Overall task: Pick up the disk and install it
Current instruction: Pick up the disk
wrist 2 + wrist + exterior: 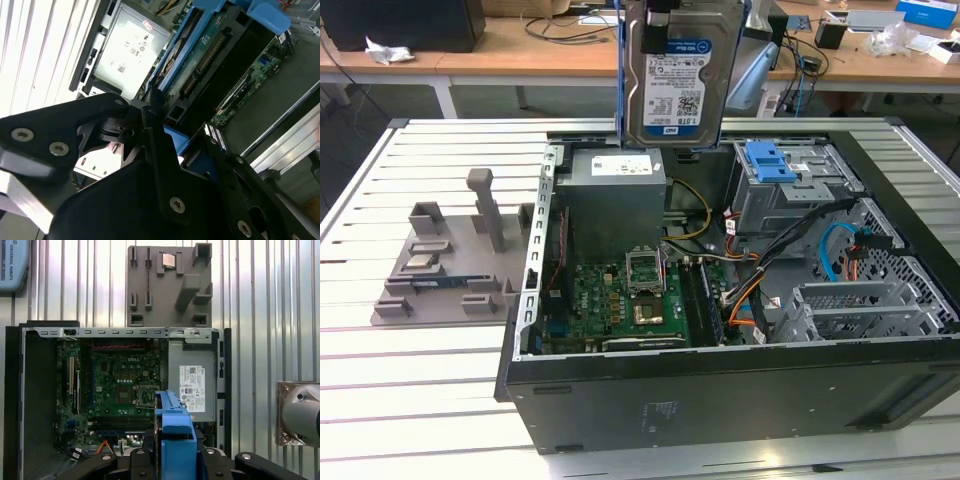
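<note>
Your stock at this moment:
- 1 gripper [175,456], clamped shut on the disk's blue carrier frame.
- 1 disk [678,80], held upright in the air above the open computer case [720,400], over its grey power-supply box [615,200].

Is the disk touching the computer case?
Apart. The first wrist view looks down past the disk, clamped in the end effector, onto the whole open computer case well below it.
</note>
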{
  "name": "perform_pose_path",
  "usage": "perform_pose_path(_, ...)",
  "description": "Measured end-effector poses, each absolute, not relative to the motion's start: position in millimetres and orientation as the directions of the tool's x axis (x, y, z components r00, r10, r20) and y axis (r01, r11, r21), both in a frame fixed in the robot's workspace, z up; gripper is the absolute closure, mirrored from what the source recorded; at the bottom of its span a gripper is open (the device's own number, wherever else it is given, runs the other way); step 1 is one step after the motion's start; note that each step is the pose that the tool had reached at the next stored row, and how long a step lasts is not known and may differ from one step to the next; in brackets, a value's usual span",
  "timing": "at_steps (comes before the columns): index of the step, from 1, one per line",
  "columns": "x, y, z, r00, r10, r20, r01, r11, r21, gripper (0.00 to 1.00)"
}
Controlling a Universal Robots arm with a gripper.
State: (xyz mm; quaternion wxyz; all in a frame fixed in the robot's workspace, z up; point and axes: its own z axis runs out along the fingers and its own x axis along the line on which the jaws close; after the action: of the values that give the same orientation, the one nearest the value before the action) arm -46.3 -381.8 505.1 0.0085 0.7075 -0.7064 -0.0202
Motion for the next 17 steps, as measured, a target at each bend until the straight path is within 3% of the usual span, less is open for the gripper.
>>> perform_pose_path(17,-45.3,-400.0,504.9,0.001,-1.000,-0.017,-0.999,-0.002,0.041,0.63)
